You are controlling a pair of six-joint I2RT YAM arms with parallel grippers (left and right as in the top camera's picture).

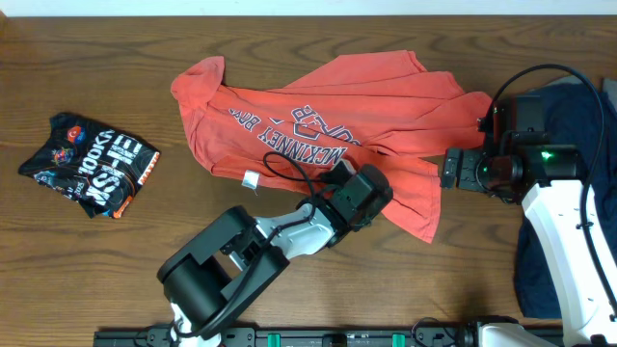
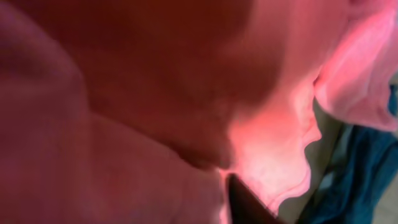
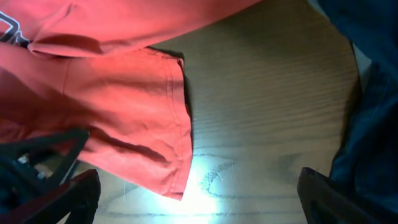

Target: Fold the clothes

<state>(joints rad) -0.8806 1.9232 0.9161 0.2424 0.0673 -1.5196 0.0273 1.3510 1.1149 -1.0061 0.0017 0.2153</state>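
Observation:
The coral-red T-shirt [image 1: 318, 106] lies spread and rumpled across the middle of the table, chest lettering up. My left gripper [image 1: 371, 193] sits on its near edge, shut on a fold of the red cloth. In the left wrist view the red T-shirt [image 2: 155, 93] fills almost the whole picture, and only one dark finger [image 2: 249, 205] shows. My right gripper [image 1: 451, 170] stands open just right of the shirt. Its fingers [image 3: 62, 199] are spread wide over bare wood, with the shirt's hem corner [image 3: 168, 168] between them but untouched.
A crumpled black printed garment [image 1: 92, 164] lies at the far left. A navy garment [image 1: 578, 106] is heaped at the right edge under my right arm, and it also appears in the right wrist view as navy cloth [image 3: 373, 93]. The table [image 1: 318, 39] is brown wood.

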